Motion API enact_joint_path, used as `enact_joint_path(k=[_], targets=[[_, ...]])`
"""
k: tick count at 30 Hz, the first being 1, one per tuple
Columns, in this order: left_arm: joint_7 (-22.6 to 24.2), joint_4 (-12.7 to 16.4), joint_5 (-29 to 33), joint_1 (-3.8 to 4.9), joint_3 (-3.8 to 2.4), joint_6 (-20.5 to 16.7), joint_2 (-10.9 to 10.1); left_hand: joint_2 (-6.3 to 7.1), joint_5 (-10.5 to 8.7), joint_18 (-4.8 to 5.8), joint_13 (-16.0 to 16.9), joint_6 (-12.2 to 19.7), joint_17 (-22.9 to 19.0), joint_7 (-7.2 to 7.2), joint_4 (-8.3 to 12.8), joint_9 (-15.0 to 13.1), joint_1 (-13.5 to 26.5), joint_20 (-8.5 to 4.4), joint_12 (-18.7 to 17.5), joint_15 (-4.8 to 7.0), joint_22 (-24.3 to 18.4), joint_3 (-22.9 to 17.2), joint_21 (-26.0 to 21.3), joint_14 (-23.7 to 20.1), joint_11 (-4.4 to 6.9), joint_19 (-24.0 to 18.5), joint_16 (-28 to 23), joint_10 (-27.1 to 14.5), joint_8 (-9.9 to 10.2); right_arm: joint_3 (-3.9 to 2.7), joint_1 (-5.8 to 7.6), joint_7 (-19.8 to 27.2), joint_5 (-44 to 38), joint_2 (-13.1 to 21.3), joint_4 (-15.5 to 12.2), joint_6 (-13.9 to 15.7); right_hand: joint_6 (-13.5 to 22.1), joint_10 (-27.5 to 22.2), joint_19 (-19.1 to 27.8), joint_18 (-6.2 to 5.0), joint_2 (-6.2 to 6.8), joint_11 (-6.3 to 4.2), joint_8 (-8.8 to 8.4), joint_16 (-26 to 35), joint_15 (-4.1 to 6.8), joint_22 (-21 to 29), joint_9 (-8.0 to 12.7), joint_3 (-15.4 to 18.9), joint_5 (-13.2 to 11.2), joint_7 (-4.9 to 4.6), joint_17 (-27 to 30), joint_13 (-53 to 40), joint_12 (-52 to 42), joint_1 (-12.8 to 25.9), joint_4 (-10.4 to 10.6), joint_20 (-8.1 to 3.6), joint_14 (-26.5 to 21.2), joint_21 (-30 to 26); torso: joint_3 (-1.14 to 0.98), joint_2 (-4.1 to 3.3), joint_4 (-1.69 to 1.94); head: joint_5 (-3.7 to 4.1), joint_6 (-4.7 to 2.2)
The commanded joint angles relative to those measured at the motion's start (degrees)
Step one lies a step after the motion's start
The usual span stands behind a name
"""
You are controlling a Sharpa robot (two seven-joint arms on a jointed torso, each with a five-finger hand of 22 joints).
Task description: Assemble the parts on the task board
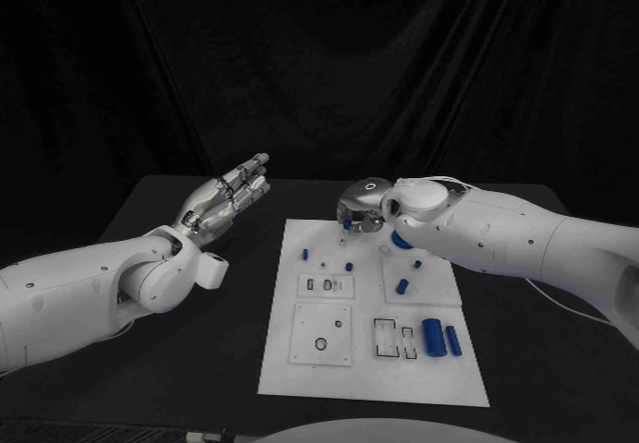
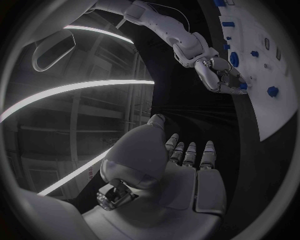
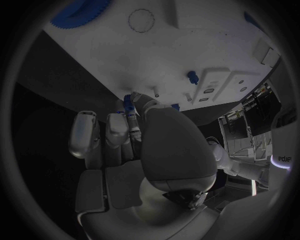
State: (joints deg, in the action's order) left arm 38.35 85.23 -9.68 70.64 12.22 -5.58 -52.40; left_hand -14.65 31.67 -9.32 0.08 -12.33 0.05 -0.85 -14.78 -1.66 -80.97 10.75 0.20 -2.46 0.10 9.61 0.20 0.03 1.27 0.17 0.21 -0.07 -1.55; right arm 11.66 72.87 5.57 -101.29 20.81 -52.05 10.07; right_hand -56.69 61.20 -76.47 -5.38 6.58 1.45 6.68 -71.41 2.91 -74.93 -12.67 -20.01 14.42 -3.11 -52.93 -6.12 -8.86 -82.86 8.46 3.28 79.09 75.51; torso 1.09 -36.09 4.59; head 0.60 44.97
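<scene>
The left hand (image 1: 229,197) is hovering above the black bench (image 1: 199,369), well to the left of the task board (image 1: 309,369), with its fingers (image 2: 190,154) lying straight and side by side, holding nothing. Open dark bench is stretching all around it and along the board's left edge.

The white task board is lying in the middle of the bench, its long sides running away from the robot. Recessed white plates are sitting on it: one near the front left with a small ring (image 1: 319,345), and a rectangular slot (image 1: 385,338) beside it. Two blue cylinders (image 1: 442,339) are lying side by side by the board's front right edge. Small blue pegs (image 1: 349,266) are standing farther back in the middle.

The right hand (image 1: 362,214) is reaching over the board's far end, fingers curling inward and pinching a small blue part (image 3: 128,105) at their tips, just above the white surface. A blue gear (image 3: 78,11) is lying close by, near the board's far right corner.
</scene>
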Motion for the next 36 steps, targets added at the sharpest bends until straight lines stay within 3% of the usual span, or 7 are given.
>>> enact_joint_path(k=[1, 32, 36], targets=[[0.6, 0.1, 0.0, 0.19, -0.07, 0.5, 0.1, -0.17, 0.39, -1.01, -0.1, -0.4, -0.1, 0.0, 0.3, -0.1, -0.6, 0.34, -0.2, -0.51, 0.1, 0.0, 0.0, 0.0, -0.29, 0.1, -0.2, 0.1, -0.3, 0.1, -0.43, -0.8, -0.2, 0.0, 0.2, -1.4, 0.4, -0.1, 0.4, 0.88, 0.31, 0.43, -0.22, 0.3, -0.1, -0.1, -0.1, -0.4, 0.2, 0.06, 0.1, 0.1, 0.2, 0.0, -0.1, 0.2, -0.5, -0.4, -0.01, -0.08, 0.1, 0.02, 0.1], [0.4, -0.7, 0.0, 0.19, -0.07, 1.0, 0.4, -0.27, 0.57, -1.02, -0.1, -0.8, -0.1, -0.39, 0.4, -0.1, -0.9, 0.56, -0.2, -0.56, 0.1, -0.2, 0.1, 0.0, -0.73, 0.2, -0.2, 0.1, -0.4, 0.1, -0.59, -0.6, -0.2, 0.4, -0.9, -1.5, 0.8, 0.4, 1.1, 0.66, 0.33, 0.18, -0.58, 1.1, -0.1, 0.4, -0.3, -0.8, -0.3, -0.04, 1.6, 0.2, 0.4, 0.1, -0.3, 0.31, -1.3, -1.2, 0.06, 0.03, -0.01, -0.06, 0.5], [0.4, -0.9, 0.0, 0.19, -0.06, 0.9, 0.5, -0.29, 0.6, -1.02, -0.1, -0.9, -0.1, -0.43, 0.4, -0.1, -1.0, 0.59, -0.2, -0.58, 0.1, -0.2, 0.1, 0.0, -0.75, 0.2, -0.2, 0.1, -0.4, 0.1, -0.61, -1.1, -0.2, 0.4, -0.8, -2.2, 1.5, 0.0, 1.4, 0.6, 0.6, 0.73, -1.07, 1.5, -0.32, 0.6, -0.3, -0.9, -0.6, 0.61, 2.1, 0.3, 0.8, 0.5, -0.3, 0.42, -1.6, -1.6, 0.05, 0.08, -0.02, -0.05, 0.61]])
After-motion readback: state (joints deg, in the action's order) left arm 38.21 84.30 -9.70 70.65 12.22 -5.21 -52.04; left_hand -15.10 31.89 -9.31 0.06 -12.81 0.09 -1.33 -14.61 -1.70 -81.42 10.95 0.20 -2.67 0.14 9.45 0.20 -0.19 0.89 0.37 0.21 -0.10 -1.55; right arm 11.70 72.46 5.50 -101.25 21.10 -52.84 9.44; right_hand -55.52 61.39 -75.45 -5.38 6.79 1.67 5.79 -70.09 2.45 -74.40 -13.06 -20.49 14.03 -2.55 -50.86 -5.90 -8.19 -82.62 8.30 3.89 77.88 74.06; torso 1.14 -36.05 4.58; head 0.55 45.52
